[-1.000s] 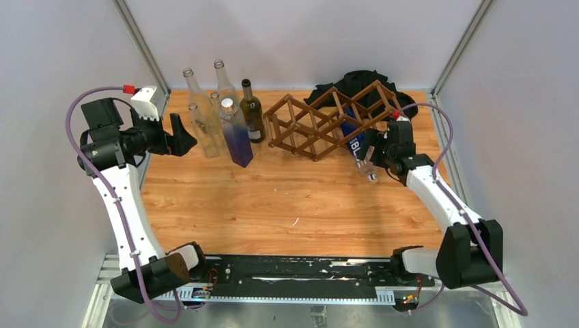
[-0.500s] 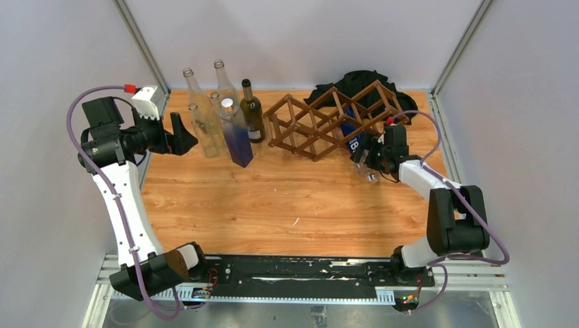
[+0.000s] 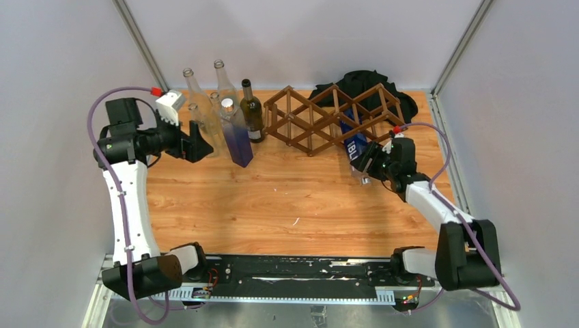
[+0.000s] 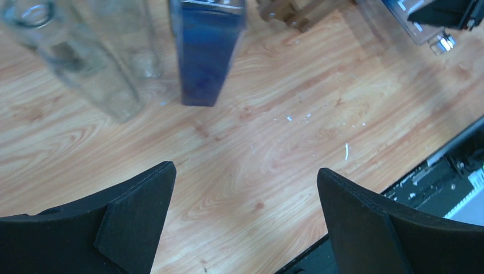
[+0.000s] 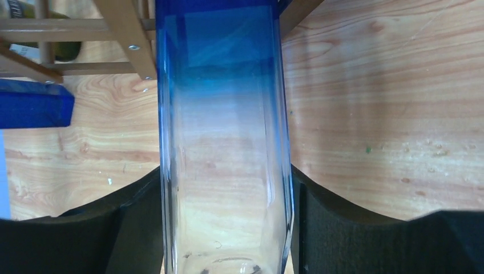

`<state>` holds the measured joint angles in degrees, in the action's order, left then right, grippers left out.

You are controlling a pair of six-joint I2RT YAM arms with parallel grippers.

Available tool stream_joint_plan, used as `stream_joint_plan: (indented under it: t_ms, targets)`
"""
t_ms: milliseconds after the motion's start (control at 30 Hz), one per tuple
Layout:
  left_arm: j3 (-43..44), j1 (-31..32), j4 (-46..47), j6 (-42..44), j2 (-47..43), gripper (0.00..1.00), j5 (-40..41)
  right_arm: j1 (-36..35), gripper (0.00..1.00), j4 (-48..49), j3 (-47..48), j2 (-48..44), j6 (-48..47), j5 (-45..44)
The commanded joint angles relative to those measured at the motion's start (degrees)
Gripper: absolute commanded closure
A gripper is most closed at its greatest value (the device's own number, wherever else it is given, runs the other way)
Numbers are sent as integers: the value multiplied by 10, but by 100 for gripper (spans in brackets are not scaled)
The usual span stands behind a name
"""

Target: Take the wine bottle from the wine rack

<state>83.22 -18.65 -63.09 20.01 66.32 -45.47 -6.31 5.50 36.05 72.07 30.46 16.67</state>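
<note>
At the right end of the wine rack, the blue wine bottle lies slanted through a cell, its far end hidden behind slats. The right gripper pinches its clear lower stretch; the left gripper hangs spread wide.

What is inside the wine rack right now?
One blue-to-clear bottle lies in a cell near the wine rack's right end, its clear end sticking out between the right gripper's fingers. The slats hide how far its other end reaches. No other bottle shows inside.
</note>
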Motion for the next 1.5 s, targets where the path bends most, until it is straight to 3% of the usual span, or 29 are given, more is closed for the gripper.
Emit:
stream_joint_plan:
  t_ms: [0,400,633,1000,1267,1467]
  targets:
    - [-3,61,-1,26,-10,0,11,0,100,-20,-26,-81,7,14]
    - [-12,230,0,102,8,0,48,-17,100,-206,-103,-378,76,41]
    - [-13,345,-1,141,20,0,144,-17,100,-361,-85,-513,131,40]
    - [-38,424,-1,242,0,0,148,-17,100,-533,25,-538,127,76]
    - [-45,473,1,328,-43,0,121,-18,100,-487,34,-488,152,223]
    - [-92,543,15,362,-68,0,134,-52,100,-449,79,-428,165,246]
